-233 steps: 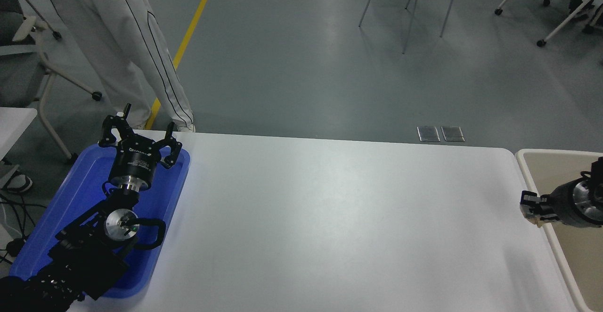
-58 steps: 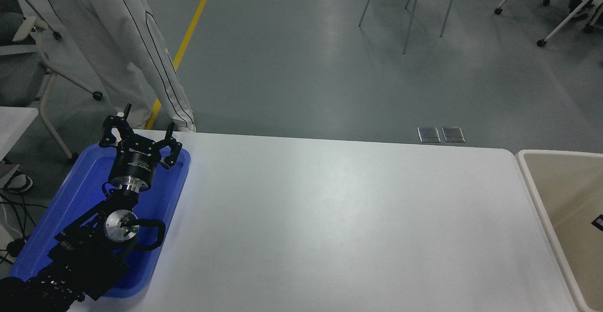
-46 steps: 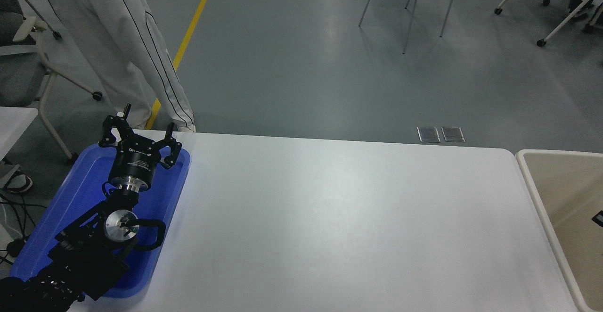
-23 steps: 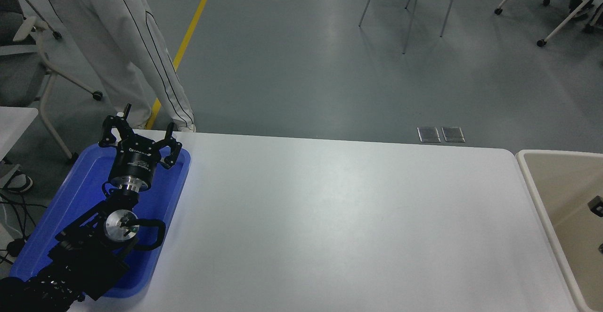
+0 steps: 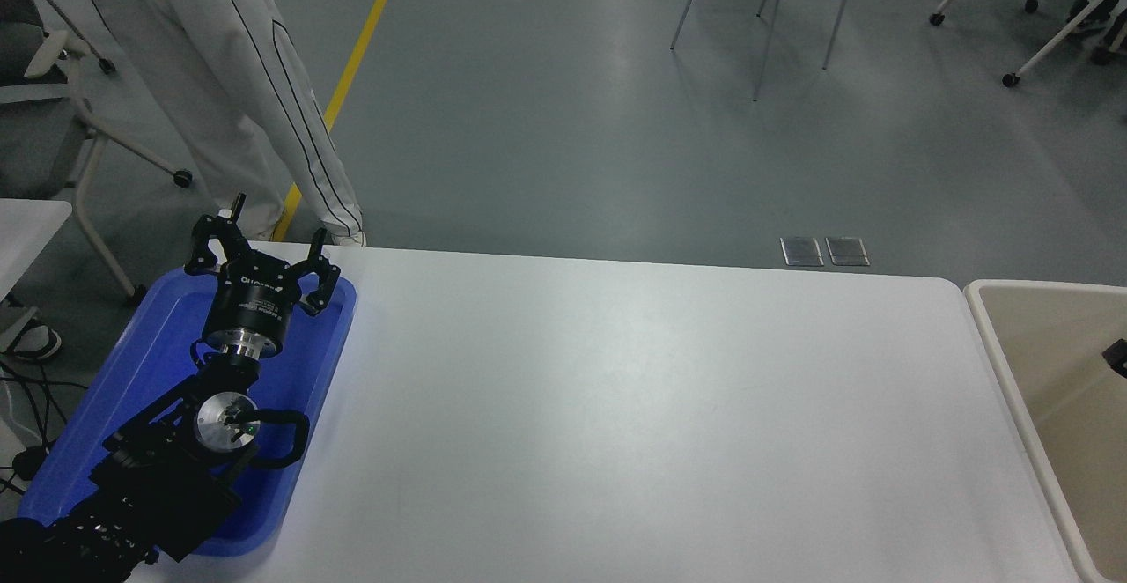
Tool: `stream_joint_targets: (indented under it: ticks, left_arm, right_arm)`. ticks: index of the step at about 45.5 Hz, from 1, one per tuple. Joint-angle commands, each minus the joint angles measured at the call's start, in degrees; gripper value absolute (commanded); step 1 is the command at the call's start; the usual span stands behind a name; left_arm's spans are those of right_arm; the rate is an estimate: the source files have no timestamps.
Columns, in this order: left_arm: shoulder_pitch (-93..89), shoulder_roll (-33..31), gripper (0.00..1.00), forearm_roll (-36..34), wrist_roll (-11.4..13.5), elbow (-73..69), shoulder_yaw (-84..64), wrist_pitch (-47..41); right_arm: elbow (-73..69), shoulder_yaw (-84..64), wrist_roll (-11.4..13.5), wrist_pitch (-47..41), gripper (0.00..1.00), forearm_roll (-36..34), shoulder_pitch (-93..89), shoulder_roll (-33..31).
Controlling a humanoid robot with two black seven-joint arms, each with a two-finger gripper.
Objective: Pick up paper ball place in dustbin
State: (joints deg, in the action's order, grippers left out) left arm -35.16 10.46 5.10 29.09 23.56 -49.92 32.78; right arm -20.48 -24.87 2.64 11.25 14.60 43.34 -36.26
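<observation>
The paper ball is out of view. The dustbin [image 5: 1048,285], a beige bin with a thick pale rim, stands against the table's right end and is cut off by the picture's right edge; what shows of its inside is bare. Only a small black tip of my right gripper [image 5: 1116,357] pokes in at the right edge, above the bin's inside. My left gripper [image 5: 264,244] is parked at the lower left above a blue tray, fingers spread open and holding nothing.
The bright-blue tray [image 5: 330,350] lies at the table's left end under my left arm. A person in white trousers [image 5: 255,99] stands beyond the table's far left corner. Chairs stand on the grey floor behind.
Five seconds ago my right gripper hung over the dustbin's left rim; it has since drawn back to the right edge. Over the last second its visible tip has shifted upward. The left arm has not moved.
</observation>
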Motion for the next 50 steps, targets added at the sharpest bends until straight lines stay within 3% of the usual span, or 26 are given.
stream_joint_targets:
  ticks: [1, 16, 28, 42, 50]
  left_arm:
    - [0.0, 0.0, 1.0, 0.0, 0.0, 0.1, 0.0, 0.0]
    - [0.0, 0.0, 1.0, 0.0, -0.1, 0.1, 0.0, 0.0]
    - [0.0, 0.0, 1.0, 0.0, -0.1, 0.1, 0.0, 0.0]
    - [0.0, 0.0, 1.0, 0.0, -0.1, 0.1, 0.0, 0.0]
    - [-0.1, 0.0, 1.0, 0.0, 0.0, 0.1, 0.0, 0.0]
  right_arm:
    - [-12.3, -1.9, 0.0, -0.8, 0.99, 0.4, 5.7, -7.3]
    - [-28.7, -26.4, 0.0, -2.3, 1.0, 0.8, 23.4, -10.3]
    - [-36.2, -34.7, 0.0, -5.5, 1.0, 0.8, 31.6, -10.1]
    - [-36.2, -31.6, -0.1, -7.3, 1.0, 0.9, 30.4, -10.1]
    - [-36.0, -18.9, -0.2, -7.3, 1.0, 0.9, 25.7, -13.2]
